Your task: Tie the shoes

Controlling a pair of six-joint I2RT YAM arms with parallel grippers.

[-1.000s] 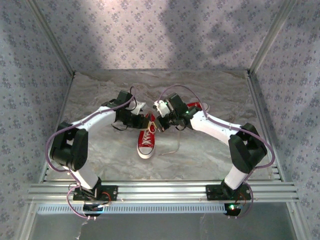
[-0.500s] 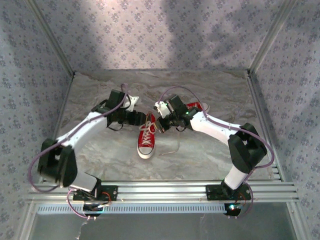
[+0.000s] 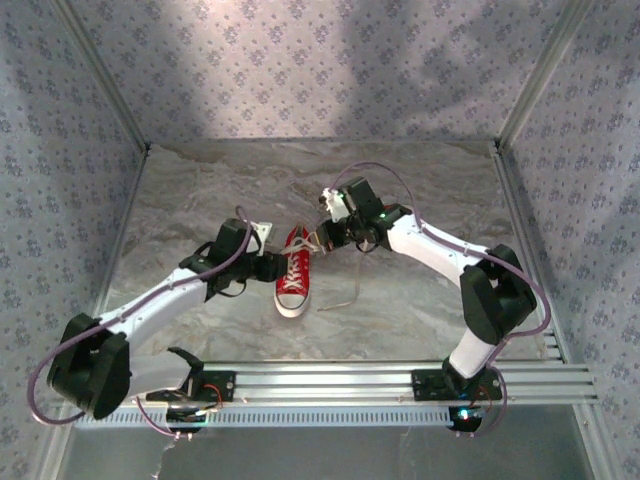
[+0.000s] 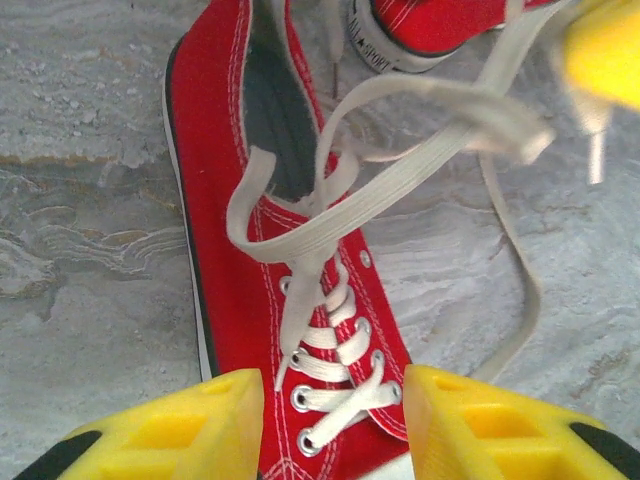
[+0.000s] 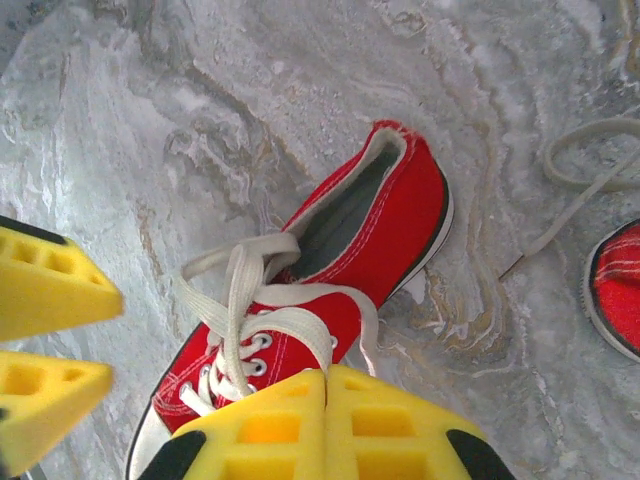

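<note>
**Marble-top cell, sneaker lace pinched by right gripper**

Grey-white marble-look tabletop (image 3: pixel 200 200), boxed on three sides by blue-grey floral-print walls (image 3: pixel 300 70). Silver metal corner posts (image 3: pixel 100 70) run up the corners, and a ribbed aluminium rail (image 3: pixel 330 385) runs along the near edge. Soft shadows fall on the back wall.

Left side: the left arm stretches low across the marble from the near-left corner. Left gripper (image 3: pixel 272 266) sits just beside the sneaker's left flank. In the left wrist view its yellow fingers (image 4: pixel 170 430) stand apart over the toe-end eyelets, gripping nothing.

Centre: red canvas low-top sneaker with white sole and toe cap (image 3: pixel 292 280) lies flat on the marble, toe toward the near edge, heel toward the back wall. It is laced but not tied. Its white flat lace (image 4: pixel 400 185) crosses once above the tongue, with one strand drawn up and to the right.

Right of it: right gripper (image 3: pixel 321 240) has its yellow fingers (image 5: pixel 260 430) pressed together, clamped on that strand near the sneaker's opening.

Far right: second red sneaker (image 5: pixel 615 290), apart from the first and partly cut off. A loose white lace end (image 5: pixel 560 222) lies on the marble beside it.
</note>
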